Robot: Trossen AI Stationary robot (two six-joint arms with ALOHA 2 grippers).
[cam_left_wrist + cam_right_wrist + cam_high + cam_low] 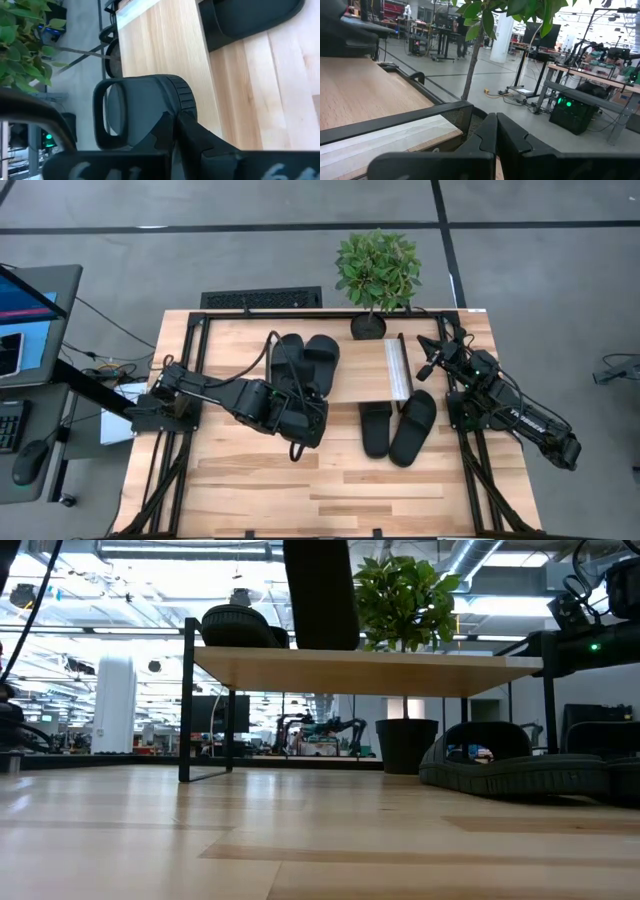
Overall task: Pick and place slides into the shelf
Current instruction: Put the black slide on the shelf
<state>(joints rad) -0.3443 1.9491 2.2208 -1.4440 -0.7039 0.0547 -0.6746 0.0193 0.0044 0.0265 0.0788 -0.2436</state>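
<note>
The shelf (360, 370) is a light-wood board on black legs at the table's far middle, with a pale strip (398, 368) at its right end. One black slide (288, 358) lies flat on its left part. A second slide (145, 107) is over the shelf beside it, with my left gripper (175, 122) shut on it. Two more slides (375, 428) (414, 426) lie side by side on the table in front of the shelf's right end. My right gripper (496, 132) waits shut at the table's far right, near the shelf's strip end. My left gripper pinches the slide between its two fingers at the sole's upper end. It comes from the table's left, slanting down. The slide stands on edge over the shelf board. Whether its lower end (320, 635) touches the shelf cannot be told.
A potted plant (378, 270) stands just behind the shelf's right half, its pot (368, 326) at the table's far edge. Black frame rails run along the table's left and right sides. Bare tabletop (330, 490) stretches along the near edge.
</note>
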